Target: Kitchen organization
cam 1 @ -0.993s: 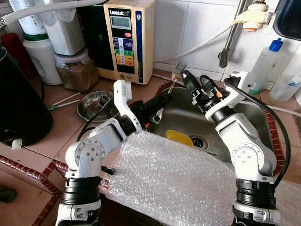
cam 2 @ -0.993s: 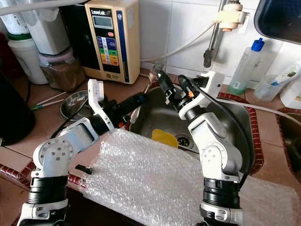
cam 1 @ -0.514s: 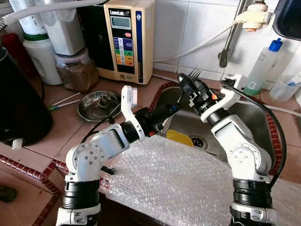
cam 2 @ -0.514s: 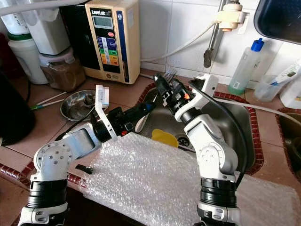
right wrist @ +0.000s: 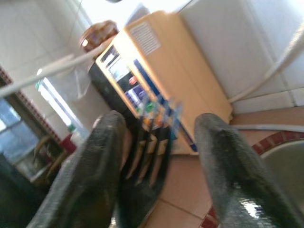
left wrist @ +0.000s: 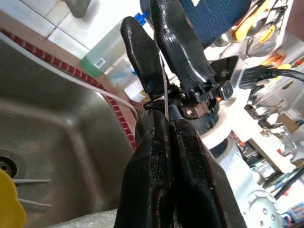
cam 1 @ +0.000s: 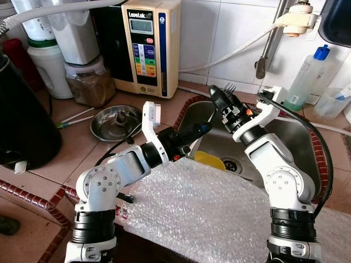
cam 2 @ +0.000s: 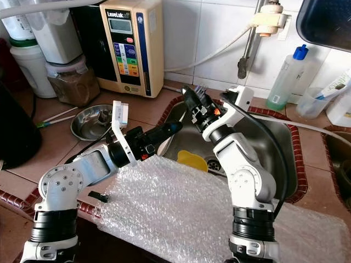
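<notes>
Right gripper (right wrist: 156, 166): two black fingers (right wrist: 232, 171) standing well apart, with a fork (right wrist: 154, 142) lying against the inner face of one finger, its blurred tines pointing out past the fingertips. Beyond the fingertips, a cream-coloured appliance (right wrist: 166, 80) with a dark front panel and coloured buttons is standing on a terracotta tiled counter (right wrist: 183, 190), a white hose (right wrist: 266, 71) is running along the white tiled wall (right wrist: 237, 42) beside it, and a jar with a brown lid (right wrist: 97, 33) is showing past its far edge. Near the other finger, a curved piece of steel sink rim (right wrist: 280, 152) edged in small red tiles is showing.
</notes>
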Available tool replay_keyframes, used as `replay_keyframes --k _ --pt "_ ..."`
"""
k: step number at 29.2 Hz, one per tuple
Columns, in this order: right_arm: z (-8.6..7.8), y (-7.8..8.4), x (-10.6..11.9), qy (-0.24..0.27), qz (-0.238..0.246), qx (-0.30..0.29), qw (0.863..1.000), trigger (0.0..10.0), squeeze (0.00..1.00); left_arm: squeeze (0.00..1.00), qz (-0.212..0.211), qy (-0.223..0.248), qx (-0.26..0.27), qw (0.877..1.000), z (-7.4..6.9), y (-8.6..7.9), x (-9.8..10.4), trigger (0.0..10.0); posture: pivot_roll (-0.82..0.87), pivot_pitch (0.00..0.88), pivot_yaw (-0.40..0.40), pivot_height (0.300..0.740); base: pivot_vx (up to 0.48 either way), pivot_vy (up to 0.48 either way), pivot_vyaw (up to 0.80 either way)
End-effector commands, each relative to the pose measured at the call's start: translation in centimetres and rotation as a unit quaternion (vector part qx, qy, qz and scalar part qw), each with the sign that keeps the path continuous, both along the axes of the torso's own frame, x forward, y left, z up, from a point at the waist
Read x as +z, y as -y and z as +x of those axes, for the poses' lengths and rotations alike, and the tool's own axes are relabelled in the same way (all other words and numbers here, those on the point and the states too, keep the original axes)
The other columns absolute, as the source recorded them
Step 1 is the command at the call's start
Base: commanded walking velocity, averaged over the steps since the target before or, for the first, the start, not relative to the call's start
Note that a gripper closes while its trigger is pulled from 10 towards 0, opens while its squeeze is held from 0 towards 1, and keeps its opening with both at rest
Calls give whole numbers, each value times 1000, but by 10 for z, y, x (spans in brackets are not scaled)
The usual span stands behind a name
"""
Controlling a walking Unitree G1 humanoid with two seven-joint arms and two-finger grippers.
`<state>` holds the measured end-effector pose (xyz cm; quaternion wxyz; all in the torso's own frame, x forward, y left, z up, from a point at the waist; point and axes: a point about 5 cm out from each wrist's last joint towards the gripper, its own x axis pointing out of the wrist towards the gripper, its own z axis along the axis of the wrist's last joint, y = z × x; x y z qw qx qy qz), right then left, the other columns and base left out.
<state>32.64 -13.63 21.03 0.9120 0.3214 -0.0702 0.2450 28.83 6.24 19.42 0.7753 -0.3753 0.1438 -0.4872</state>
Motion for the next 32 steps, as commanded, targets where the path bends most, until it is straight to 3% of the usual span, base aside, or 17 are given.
replay_keyframes --k 1,9,24,32 --pt "3 6 0 -12 25 -9 1000 0 0 0 -10 13 -14 1000 -4 1 6 0 17 0 21 740 0 0 0" --pt "-2 8 0 -11 65 28 997 0 0 0 -20 2 -7 1000 -2 -3 4 0 16 0 22 740 0 0 0" --pt "-5 11 -3 -19 77 45 996 0 0 0 -27 -27 4 999 5 -13 -2 0 18 0 23 740 0 0 0" --pt "-7 8 3 -9 69 54 996 0 0 0 -8 -25 -7 1000 0 -10 -8 0 18 0 18 740 0 0 0"
